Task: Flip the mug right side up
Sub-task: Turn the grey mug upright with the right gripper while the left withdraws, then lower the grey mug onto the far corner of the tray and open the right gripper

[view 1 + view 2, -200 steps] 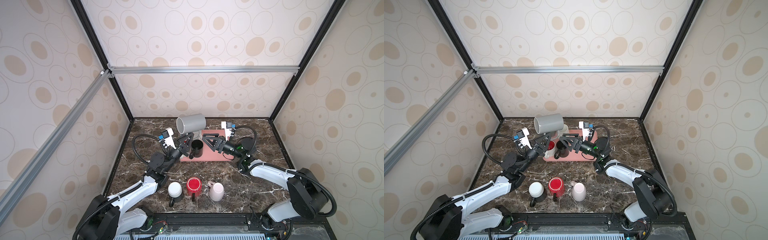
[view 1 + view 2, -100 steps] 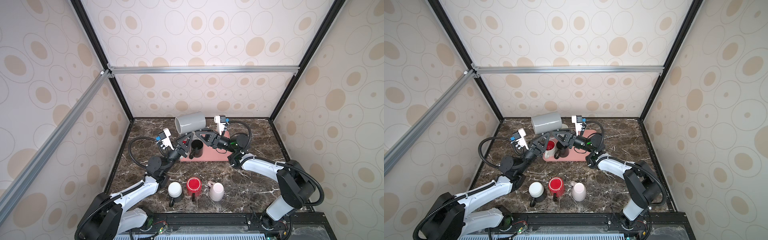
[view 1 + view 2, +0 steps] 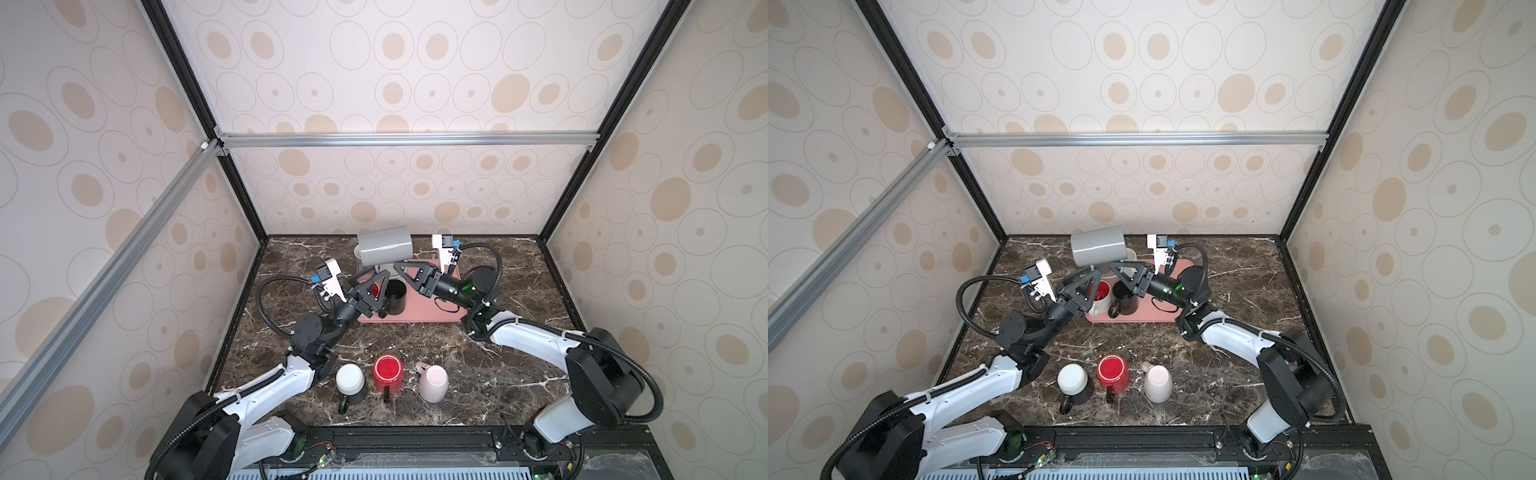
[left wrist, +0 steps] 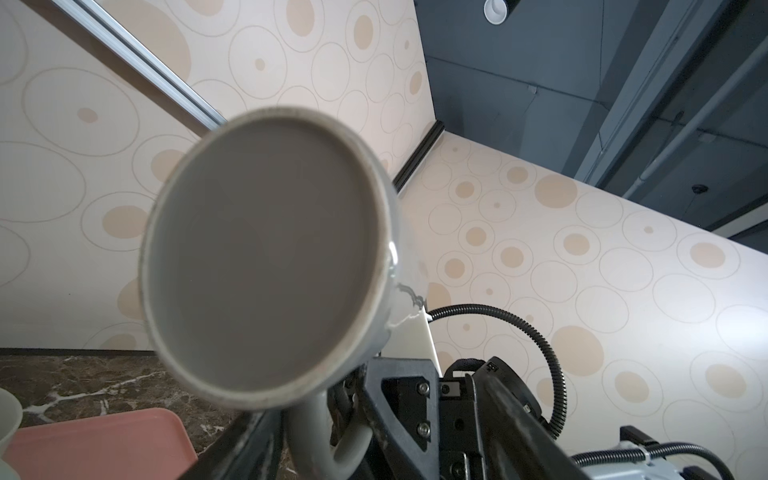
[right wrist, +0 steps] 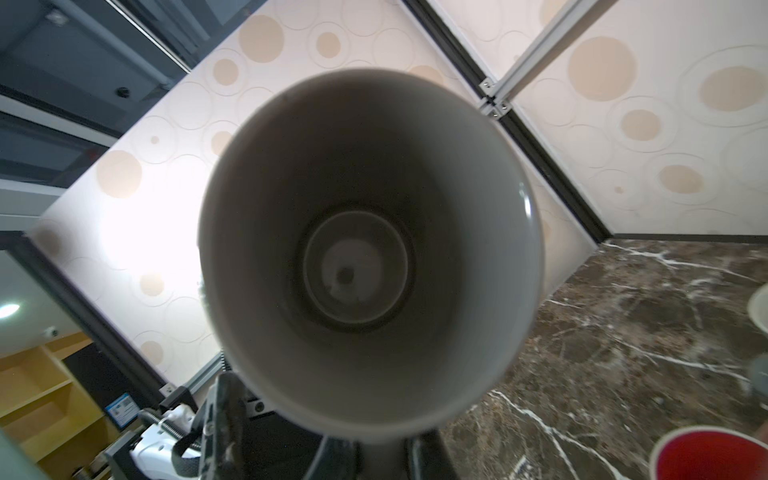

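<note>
Right gripper (image 3: 397,266), in a top view, pinches the grey mug (image 3: 385,246) from below and holds it sideways in the air, toward eleven o'clock of the pink tray (image 3: 419,313). Left gripper (image 3: 375,275) stands wide beneath. Mid-flip, I'd say; next, rotate it mouth-up and set it down. Black mug (image 3: 395,296) on the tray looks empty. Left wrist view: the mug's base, its handle (image 4: 328,440) between spread fingers (image 4: 249,453). Right wrist view: the mouth, nothing inside.

Nothing legible is turning up here. A blue-and-white panel (image 5: 121,409) is showing in the right wrist view, too blurred to read; a tiny white mark (image 4: 491,366) is coming through too small.
</note>
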